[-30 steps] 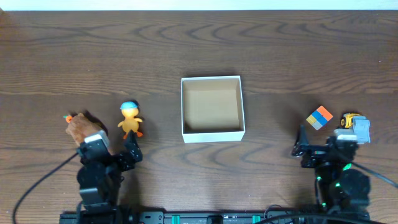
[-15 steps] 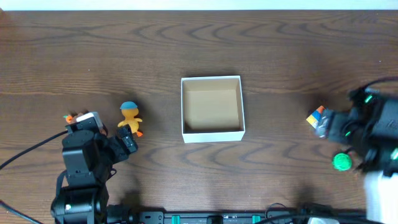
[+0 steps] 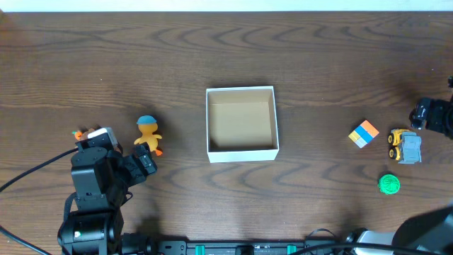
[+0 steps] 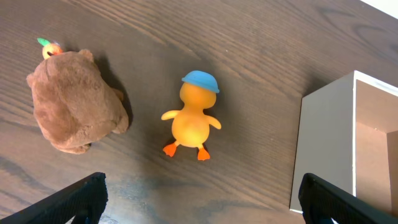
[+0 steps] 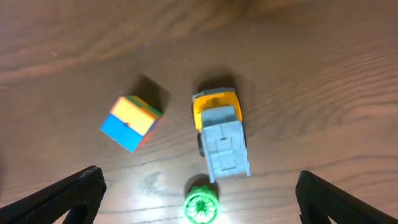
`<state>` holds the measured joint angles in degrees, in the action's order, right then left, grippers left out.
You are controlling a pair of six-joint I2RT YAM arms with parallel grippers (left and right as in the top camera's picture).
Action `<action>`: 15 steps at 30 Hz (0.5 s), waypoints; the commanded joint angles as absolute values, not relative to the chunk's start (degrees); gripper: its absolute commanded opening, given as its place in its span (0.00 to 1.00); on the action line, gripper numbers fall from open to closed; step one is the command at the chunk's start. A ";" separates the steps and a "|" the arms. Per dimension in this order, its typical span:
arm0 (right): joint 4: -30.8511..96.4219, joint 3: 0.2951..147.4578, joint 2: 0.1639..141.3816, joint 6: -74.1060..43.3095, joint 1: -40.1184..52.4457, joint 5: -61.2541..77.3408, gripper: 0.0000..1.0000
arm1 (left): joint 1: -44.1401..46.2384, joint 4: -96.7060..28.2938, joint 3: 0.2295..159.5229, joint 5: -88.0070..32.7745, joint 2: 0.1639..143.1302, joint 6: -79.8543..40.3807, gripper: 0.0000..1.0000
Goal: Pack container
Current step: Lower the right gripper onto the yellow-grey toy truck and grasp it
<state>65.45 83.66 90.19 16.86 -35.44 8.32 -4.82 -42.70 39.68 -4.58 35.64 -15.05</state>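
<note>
The container (image 3: 242,152) is a square white box with a tan floor at the table's middle, with nothing in it; its left wall shows in the left wrist view (image 4: 320,149). An orange duck with a blue cap (image 3: 148,134) (image 4: 194,115) stands left of it. A brown plush (image 4: 74,102) lies left of the duck. My left gripper (image 4: 202,208) is open above the table, just short of the duck. At the right lie a coloured cube (image 3: 364,133) (image 5: 130,122), a grey-and-yellow truck (image 3: 404,146) (image 5: 221,134) and a green round toy (image 3: 388,184) (image 5: 201,206). My right gripper (image 5: 199,211) is open, high up near the truck.
My left arm (image 3: 95,177) covers most of the plush in the overhead view. My right arm (image 3: 432,113) shows only at the right edge. The table is dark wood, bare around the box.
My right arm has swung from the front right up to the right edge, uncovering the truck and the green toy. My left arm moved forward over the plush, then stayed still.
</note>
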 commanded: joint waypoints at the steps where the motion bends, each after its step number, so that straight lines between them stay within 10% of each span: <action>1: 66.98 84.14 94.52 22.13 -36.03 9.87 0.99 | -5.08 -42.85 41.06 -5.15 35.66 -15.33 0.98; 15: 64.88 82.67 102.43 23.90 -36.21 1.72 0.99 | -5.08 -42.85 41.06 -5.13 35.86 -15.33 0.98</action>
